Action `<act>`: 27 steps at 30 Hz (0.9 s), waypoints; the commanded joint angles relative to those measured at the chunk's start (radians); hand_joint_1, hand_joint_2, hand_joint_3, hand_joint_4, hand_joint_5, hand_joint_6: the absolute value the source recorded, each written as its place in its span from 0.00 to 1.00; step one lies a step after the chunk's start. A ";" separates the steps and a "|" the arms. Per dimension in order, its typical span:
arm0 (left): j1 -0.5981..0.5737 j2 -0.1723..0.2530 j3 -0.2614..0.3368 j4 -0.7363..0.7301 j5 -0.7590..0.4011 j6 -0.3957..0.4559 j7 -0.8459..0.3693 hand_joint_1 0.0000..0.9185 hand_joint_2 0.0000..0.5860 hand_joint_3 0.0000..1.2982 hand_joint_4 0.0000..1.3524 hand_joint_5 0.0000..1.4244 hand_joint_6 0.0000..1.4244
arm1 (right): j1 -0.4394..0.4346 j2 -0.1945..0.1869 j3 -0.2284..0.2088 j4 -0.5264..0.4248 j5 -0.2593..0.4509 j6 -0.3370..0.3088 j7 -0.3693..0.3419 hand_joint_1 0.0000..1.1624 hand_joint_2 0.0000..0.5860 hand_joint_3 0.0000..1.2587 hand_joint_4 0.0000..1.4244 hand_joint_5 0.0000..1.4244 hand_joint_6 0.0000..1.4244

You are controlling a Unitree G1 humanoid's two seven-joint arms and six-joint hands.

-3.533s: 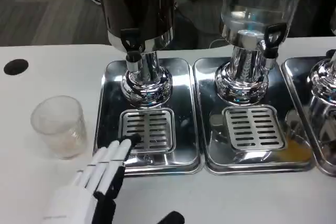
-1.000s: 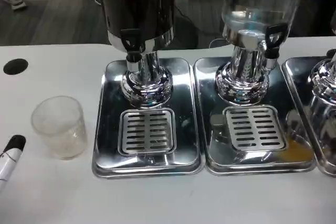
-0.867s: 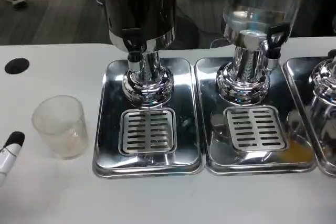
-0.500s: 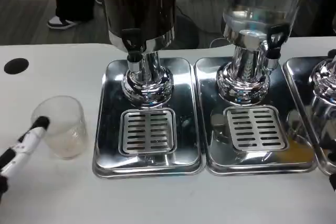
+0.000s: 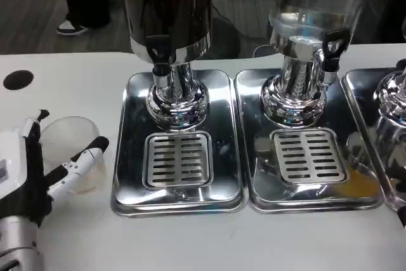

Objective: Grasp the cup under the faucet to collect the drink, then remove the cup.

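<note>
Clear plastic cup (image 5: pixel 71 150), seemingly empty, on the table (image 5: pixel 254 239) left of the dark drink dispenser (image 5: pixel 168 23) and its drip tray (image 5: pixel 177 157). Left hand (image 5: pixel 38 169) at the cup, fingers spread around it; firm grip cannot be told.

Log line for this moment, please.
stage: reaching cup | left hand: fingers spread around cup, no firm grip visible | cup: on table, left of dark dispenser's tray

Left hand (image 5: pixel 28 172) fingers (image 5: pixel 89 155) apparently touching cup (image 5: pixel 71 150).
</note>
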 commanded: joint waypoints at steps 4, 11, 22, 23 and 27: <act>-0.025 0.021 -0.014 0.043 -0.010 0.010 -0.013 0.12 0.10 0.18 0.17 0.30 0.41 | -0.008 -0.005 -0.004 0.024 0.013 -0.027 0.002 0.35 0.62 0.23 0.16 0.20 0.06; -0.033 0.031 -0.024 0.065 -0.015 0.007 -0.011 0.12 0.10 0.21 0.21 0.33 0.43 | -0.014 -0.002 0.000 0.028 0.006 -0.029 -0.002 0.35 0.62 0.23 0.16 0.19 0.06; -0.041 0.050 -0.056 0.077 0.007 0.014 -0.016 0.13 0.10 0.25 0.24 0.34 0.45 | -0.019 0.000 -0.002 0.035 0.006 -0.034 -0.005 0.35 0.63 0.23 0.16 0.19 0.06; -0.041 0.052 -0.062 0.075 0.017 0.021 -0.019 0.13 0.10 0.25 0.24 0.34 0.45 | -0.021 0.000 -0.002 0.036 0.006 -0.035 -0.005 0.36 0.63 0.23 0.16 0.19 0.06; -0.043 0.066 -0.086 0.071 0.039 0.048 -0.034 0.18 0.11 0.25 0.24 0.35 0.45 | -0.025 0.002 0.000 0.041 0.007 -0.040 -0.005 0.36 0.64 0.23 0.16 0.19 0.07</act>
